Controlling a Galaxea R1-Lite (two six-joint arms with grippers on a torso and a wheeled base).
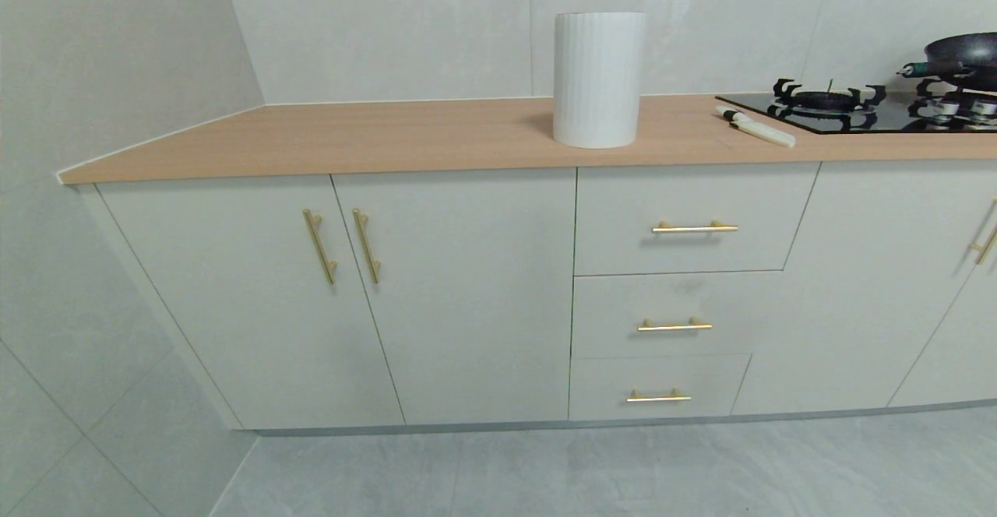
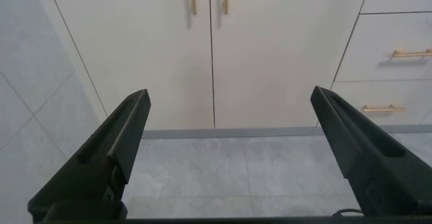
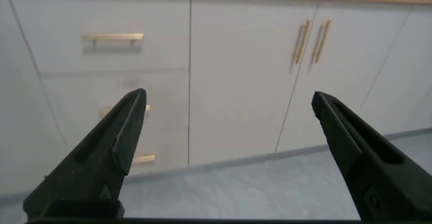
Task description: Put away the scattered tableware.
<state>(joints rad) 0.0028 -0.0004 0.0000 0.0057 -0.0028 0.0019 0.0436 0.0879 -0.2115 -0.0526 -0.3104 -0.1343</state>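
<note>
A white ribbed cylindrical holder (image 1: 598, 79) stands on the wooden countertop (image 1: 374, 137). To its right a knife with a pale handle (image 1: 754, 125) lies flat on the counter beside the hob. My left gripper (image 2: 229, 102) is open, low down, facing the cabinet doors and the floor, with nothing between its fingers. My right gripper (image 3: 229, 102) is open too, facing the drawer fronts and cabinet doors, and holds nothing.
A black gas hob (image 1: 872, 108) with a dark pan (image 1: 962, 54) sits at the counter's right end. Below are closed cabinet doors (image 1: 358, 299) and three drawers (image 1: 685, 221) with gold handles. Tiled walls close off the left corner; grey tiled floor (image 1: 623, 470) lies in front.
</note>
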